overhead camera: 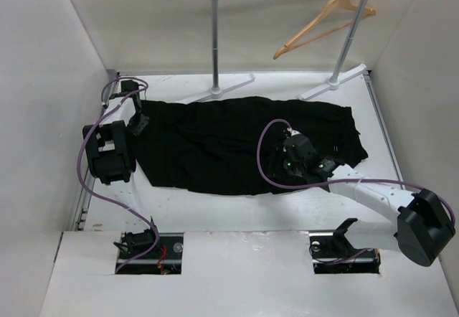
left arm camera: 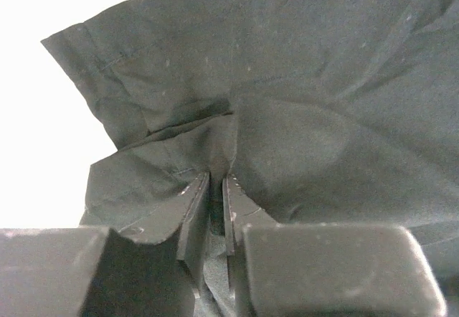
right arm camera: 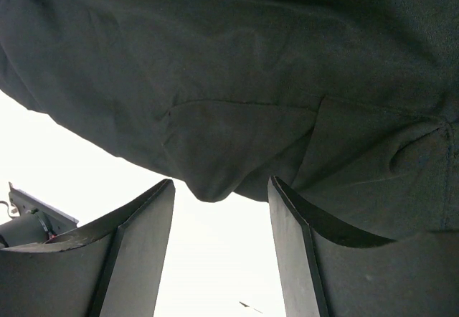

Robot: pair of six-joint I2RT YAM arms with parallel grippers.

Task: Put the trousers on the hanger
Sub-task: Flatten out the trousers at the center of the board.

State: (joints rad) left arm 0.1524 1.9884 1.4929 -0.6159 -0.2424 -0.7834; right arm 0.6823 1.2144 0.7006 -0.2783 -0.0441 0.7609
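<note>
At the left end of the table (overhead camera: 237,209), my left gripper (left arm camera: 215,179) is pressed together on a raised fold near one corner of the trousers (overhead camera: 237,141), which lie spread flat; the pinch looks thin, so I should lift slowly; further right, my right gripper (right arm camera: 219,188) stands spread, the garment's edge sagging between its fingers; I should push deeper before closing, for a full bite; up right, the hanger (overhead camera: 323,23) hangs on the rail stand (overhead camera: 215,37), well apart.
</note>
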